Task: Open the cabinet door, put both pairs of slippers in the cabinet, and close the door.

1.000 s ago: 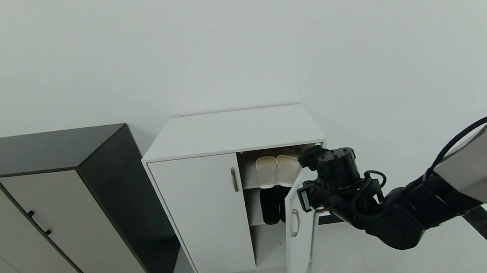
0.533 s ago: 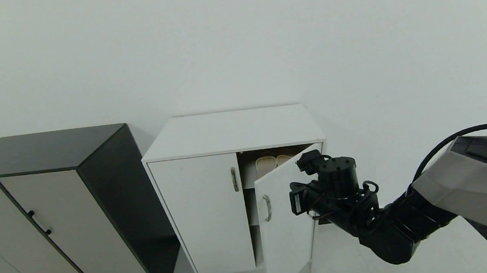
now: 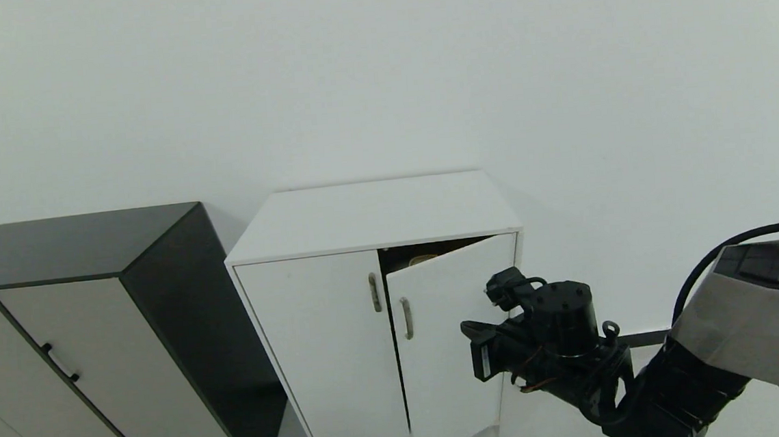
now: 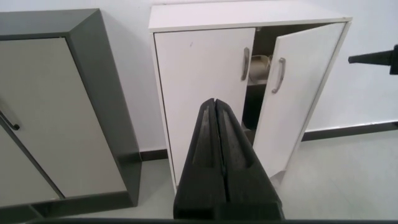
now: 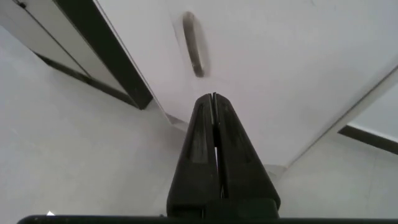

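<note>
Nearly shut right cabinet door [image 3: 450,351], pale slipper [image 4: 260,65] glimpsed in its gap. Right claw [image 5: 214,99] pressed together, empty, tips at door's face below handle [image 5: 194,53]; contact unclear. Left claw [image 4: 215,102] pressed together, empty, well apart in front.

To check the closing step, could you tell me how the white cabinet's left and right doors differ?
The left door sits flush and shut; the right door is ajar, angled outward with a dark gap at its top. The shut right gripper sits by the right door's face, not the left door's. Both are white with vertical handles.
</note>
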Robot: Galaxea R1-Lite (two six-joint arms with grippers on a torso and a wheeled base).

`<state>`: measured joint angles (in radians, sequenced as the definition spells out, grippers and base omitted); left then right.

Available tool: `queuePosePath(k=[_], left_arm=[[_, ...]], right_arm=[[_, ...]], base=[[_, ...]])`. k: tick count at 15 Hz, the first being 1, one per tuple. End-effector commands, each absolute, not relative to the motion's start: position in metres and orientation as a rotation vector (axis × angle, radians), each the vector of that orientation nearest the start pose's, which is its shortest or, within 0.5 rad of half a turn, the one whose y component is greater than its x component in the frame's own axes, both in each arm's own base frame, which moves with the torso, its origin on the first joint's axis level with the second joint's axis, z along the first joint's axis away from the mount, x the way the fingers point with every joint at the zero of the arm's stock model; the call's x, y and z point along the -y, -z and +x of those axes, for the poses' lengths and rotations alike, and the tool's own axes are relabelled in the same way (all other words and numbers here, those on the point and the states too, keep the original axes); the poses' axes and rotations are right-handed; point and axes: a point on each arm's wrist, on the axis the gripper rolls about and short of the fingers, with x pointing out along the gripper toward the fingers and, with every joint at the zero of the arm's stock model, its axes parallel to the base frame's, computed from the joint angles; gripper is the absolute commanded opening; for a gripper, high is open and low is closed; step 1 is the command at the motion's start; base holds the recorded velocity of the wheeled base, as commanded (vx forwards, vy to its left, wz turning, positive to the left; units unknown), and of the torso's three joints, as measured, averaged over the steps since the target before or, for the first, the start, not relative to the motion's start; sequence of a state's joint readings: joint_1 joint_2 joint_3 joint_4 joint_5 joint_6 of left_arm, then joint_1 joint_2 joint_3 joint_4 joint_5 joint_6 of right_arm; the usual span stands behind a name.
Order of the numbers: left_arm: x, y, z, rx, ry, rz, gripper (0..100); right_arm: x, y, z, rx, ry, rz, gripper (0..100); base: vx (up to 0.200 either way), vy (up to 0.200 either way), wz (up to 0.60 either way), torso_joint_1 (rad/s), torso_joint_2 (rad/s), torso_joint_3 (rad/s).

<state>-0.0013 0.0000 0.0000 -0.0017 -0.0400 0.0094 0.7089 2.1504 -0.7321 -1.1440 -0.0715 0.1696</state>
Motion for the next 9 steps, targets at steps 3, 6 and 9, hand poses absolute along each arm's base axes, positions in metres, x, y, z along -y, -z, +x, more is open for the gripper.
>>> queuePosePath(k=[3, 6, 9], left_arm=[[0.001, -0.076, -0.023, 0.000, 0.041, 0.009, 0], [0.001, -0.076, -0.023, 0.000, 0.041, 0.009, 0], [0.001, -0.076, -0.023, 0.000, 0.041, 0.009, 0]], right_arm=[[-0.241, -0.061, 0.270, -0.308, -0.630, 0.053, 0], [-0.244, -0.056, 0.270, -0.308, -0.640, 0.050, 0], [-0.249, -0.043, 0.279, -0.305, -0.639, 0.051, 0]], base=[[0.200, 0.000, 0.00, 0.005, 0.00, 0.001], [0.200, 0.000, 0.00, 0.004, 0.00, 0.004], [0.000, 0.000, 0.00, 0.000, 0.00, 0.000]])
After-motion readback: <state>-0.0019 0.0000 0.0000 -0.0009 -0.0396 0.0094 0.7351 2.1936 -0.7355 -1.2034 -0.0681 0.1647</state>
